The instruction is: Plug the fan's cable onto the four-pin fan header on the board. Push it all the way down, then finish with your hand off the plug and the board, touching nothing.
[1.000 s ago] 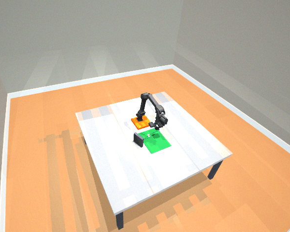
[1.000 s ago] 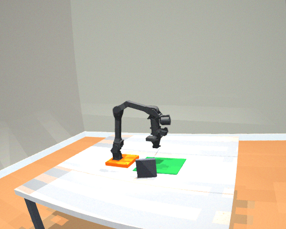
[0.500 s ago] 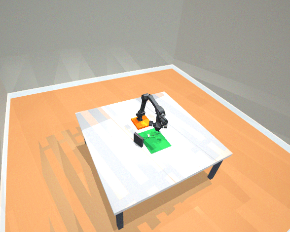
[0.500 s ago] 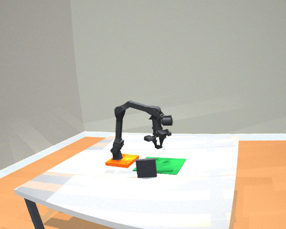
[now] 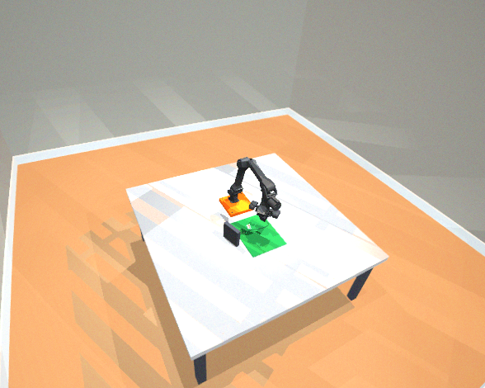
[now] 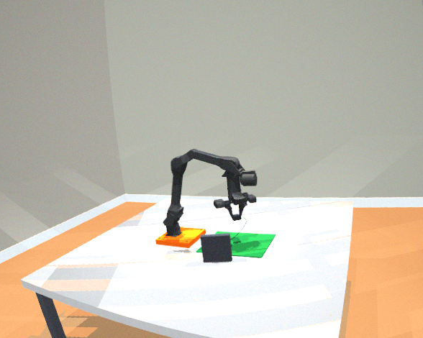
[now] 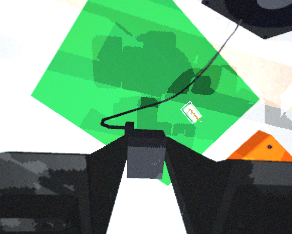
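My gripper (image 5: 262,217) (image 6: 236,218) (image 7: 146,140) is shut on the fan's plug, a dark grey block (image 7: 146,162) between the fingertips in the wrist view. It holds the plug in the air above the green board (image 5: 268,243) (image 6: 259,250) (image 7: 60,85). The thin dark cable (image 7: 155,104) loops from the plug to the black fan (image 5: 231,234) (image 6: 216,248) (image 7: 262,29), which stands upright beside the board. The small white header (image 5: 248,226) (image 7: 192,108) with yellowish pins is on the board, to the upper right of the plug in the wrist view. The plug and header are apart.
The arm stands on an orange base plate (image 5: 233,211) (image 6: 180,241) (image 7: 260,147) near the board's header side. All of it is on a white table (image 5: 218,300) (image 6: 277,290). The fan is close to the board's edge.
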`<state>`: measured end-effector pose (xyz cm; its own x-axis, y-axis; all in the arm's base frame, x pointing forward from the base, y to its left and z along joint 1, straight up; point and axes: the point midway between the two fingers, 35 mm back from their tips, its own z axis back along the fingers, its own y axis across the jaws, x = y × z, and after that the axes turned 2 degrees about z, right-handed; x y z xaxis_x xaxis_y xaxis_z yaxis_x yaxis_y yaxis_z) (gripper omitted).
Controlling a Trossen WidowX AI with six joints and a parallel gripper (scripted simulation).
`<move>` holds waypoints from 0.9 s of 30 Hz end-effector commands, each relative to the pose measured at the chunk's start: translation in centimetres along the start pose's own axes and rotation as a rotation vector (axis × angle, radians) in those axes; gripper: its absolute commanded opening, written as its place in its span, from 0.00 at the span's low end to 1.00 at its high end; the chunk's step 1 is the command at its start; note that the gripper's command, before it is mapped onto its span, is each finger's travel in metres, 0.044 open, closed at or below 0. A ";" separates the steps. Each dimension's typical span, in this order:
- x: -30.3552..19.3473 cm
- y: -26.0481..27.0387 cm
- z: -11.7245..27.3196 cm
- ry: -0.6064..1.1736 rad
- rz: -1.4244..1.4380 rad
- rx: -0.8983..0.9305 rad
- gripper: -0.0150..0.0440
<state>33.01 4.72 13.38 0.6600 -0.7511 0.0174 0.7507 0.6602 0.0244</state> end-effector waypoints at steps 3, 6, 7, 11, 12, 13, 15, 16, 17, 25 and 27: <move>0.1 0.0 -0.6 -0.056 -0.016 -0.038 0.25; 0.1 -0.1 -1.1 -0.089 -0.020 -0.063 0.25; 0.1 -0.2 -1.2 -0.100 -0.022 -0.070 0.25; 0.1 -0.3 -1.7 -0.146 -0.028 -0.101 0.25; 0.1 -0.3 -1.8 -0.158 -0.029 -0.108 0.25; 0.1 -0.3 -2.0 -0.170 -0.030 -0.115 0.25; 0.1 -0.4 -2.2 -0.194 -0.033 -0.129 0.25; 0.1 -0.4 -2.3 -0.206 -0.034 -0.135 0.25; 0.1 -0.4 -2.4 -0.218 -0.035 -0.142 0.25; 0.1 -0.6 -3.2 -0.320 -0.044 -0.187 0.25; 0.1 -0.7 -3.4 -0.346 -0.046 -0.197 0.25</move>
<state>32.88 4.38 10.46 0.6096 -0.7275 0.3150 0.7877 0.6006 -0.1372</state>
